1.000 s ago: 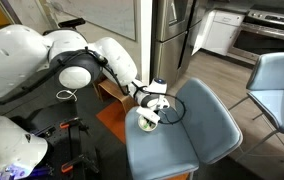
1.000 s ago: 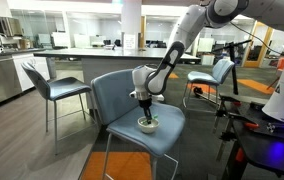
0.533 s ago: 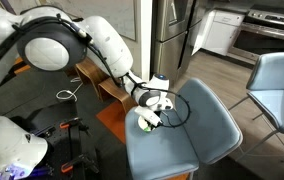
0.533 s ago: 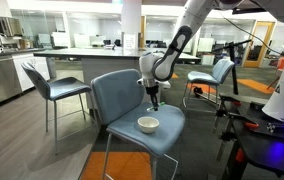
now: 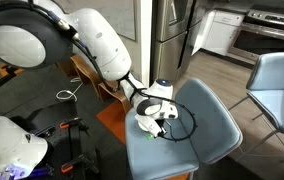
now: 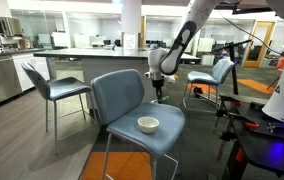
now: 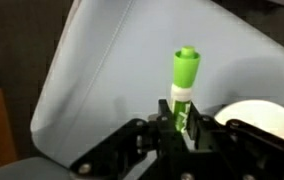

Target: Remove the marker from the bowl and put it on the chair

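My gripper (image 7: pixel 182 118) is shut on the green marker (image 7: pixel 185 80), which sticks out from between the fingers over the chair's blue-grey seat (image 7: pixel 112 70). In both exterior views the gripper (image 6: pixel 159 97) (image 5: pixel 162 122) hangs above the chair (image 6: pixel 117 100) (image 5: pixel 197 135), lifted clear of the bowl. The small white bowl (image 6: pixel 148 124) stands on the seat, below and slightly to the side of the gripper; its white rim also shows at the lower right of the wrist view (image 7: pixel 267 120). The marker is barely visible in the exterior views.
A second similar blue-grey chair (image 6: pixel 54 88) (image 5: pixel 277 85) stands nearby. Another chair (image 6: pixel 214 72) is behind the arm. A kitchen counter (image 6: pixel 72 55), an oven (image 5: pixel 262 30) and black equipment (image 6: pixel 257 140) surround the spot.
My gripper has risen out of the bowl with the marker in it and moved up and sideways over the seat. The bowl stays in place, now uncovered.
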`<action>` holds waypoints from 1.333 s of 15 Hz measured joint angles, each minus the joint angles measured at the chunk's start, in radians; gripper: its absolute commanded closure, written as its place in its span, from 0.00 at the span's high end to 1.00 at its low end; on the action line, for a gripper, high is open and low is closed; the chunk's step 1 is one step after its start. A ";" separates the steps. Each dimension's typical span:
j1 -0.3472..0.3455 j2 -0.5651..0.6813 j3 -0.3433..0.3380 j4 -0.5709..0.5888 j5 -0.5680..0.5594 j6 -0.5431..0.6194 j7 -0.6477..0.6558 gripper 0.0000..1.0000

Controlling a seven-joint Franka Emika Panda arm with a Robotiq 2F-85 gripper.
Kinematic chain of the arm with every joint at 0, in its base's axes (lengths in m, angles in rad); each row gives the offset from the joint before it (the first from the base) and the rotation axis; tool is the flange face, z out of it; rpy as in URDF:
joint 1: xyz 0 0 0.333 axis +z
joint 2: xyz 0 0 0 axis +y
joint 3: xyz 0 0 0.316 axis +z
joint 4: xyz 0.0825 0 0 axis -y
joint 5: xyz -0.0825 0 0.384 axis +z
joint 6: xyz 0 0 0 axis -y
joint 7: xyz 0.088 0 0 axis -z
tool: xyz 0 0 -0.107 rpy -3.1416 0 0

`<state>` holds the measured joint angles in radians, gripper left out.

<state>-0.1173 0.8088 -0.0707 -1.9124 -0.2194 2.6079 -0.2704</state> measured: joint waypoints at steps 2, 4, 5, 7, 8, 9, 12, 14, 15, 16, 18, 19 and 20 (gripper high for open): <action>-0.017 0.001 0.000 0.017 -0.001 0.000 -0.013 0.05; -0.027 0.006 0.000 0.039 -0.001 0.000 -0.025 0.46; -0.028 0.011 0.001 0.051 -0.001 0.000 -0.026 0.51; -0.027 0.020 0.003 0.069 -0.004 0.000 -0.029 0.66; -0.025 0.022 0.003 0.070 -0.006 0.000 -0.030 0.75; -0.021 0.022 0.003 0.069 -0.010 0.001 -0.030 0.81; -0.004 0.004 -0.007 0.037 -0.030 0.019 -0.022 1.00; 0.008 -0.047 -0.007 -0.030 -0.031 0.025 -0.012 1.00; 0.015 -0.085 -0.005 -0.072 -0.031 0.027 -0.006 1.00; 0.022 -0.128 -0.002 -0.118 -0.031 0.030 0.000 1.00; 0.031 -0.228 0.013 -0.213 -0.030 0.036 0.004 1.00; 0.037 -0.279 0.018 -0.258 -0.029 0.036 0.005 1.00; 0.040 -0.328 0.026 -0.299 -0.028 0.036 0.005 1.00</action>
<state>-0.0775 0.4811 -0.0450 -2.2114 -0.2478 2.6444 -0.2656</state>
